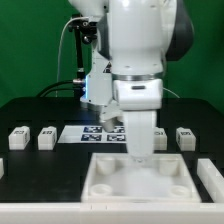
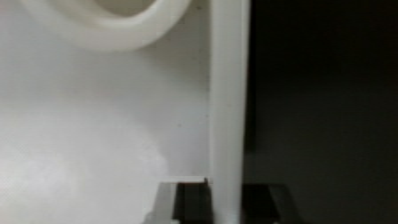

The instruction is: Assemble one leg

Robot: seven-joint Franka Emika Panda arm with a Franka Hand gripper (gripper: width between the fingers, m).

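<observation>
Several legs, small white blocks with tags, lie in a row on the black table: two at the exterior view's left (image 1: 17, 137) (image 1: 46, 137) and two at its right (image 1: 160, 137) (image 1: 185, 136). None is held. My gripper (image 1: 140, 153) is down at the back edge of the large white square panel (image 1: 110, 178). In the wrist view my gripper (image 2: 228, 186) has one dark finger (image 2: 189, 204) on each side of the panel's thin upright rim (image 2: 228, 100) and is closed on it. A round corner socket (image 2: 118, 22) shows on the panel.
The marker board (image 1: 92, 132) lies just behind the panel, partly hidden by the arm. Another white part (image 1: 212, 176) shows at the exterior view's right edge. Bare black table (image 2: 329, 110) lies beyond the rim.
</observation>
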